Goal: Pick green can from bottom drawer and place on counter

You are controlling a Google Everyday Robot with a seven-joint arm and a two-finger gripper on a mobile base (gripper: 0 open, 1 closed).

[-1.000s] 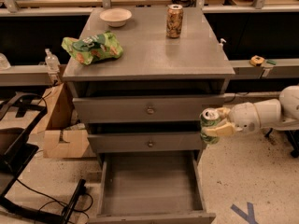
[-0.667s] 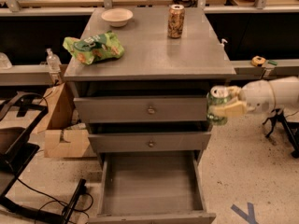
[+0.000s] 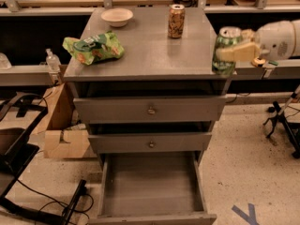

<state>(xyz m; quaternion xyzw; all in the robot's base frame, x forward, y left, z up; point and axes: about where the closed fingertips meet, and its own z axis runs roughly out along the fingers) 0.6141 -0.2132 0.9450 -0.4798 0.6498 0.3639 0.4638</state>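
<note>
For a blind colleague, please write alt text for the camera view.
The gripper holds the green can at the right front corner of the counter; the bottom drawer is open. A green snack bag, a white bowl and a tan can sit on the counter.

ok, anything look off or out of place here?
Nothing spilled or damaged. The grey metal bottom drawer stands open. The hand, at the right front corner of the flat grey counter, grips the small green drink can upright. The crinkly green snack bag lies crumpled on it.
</note>
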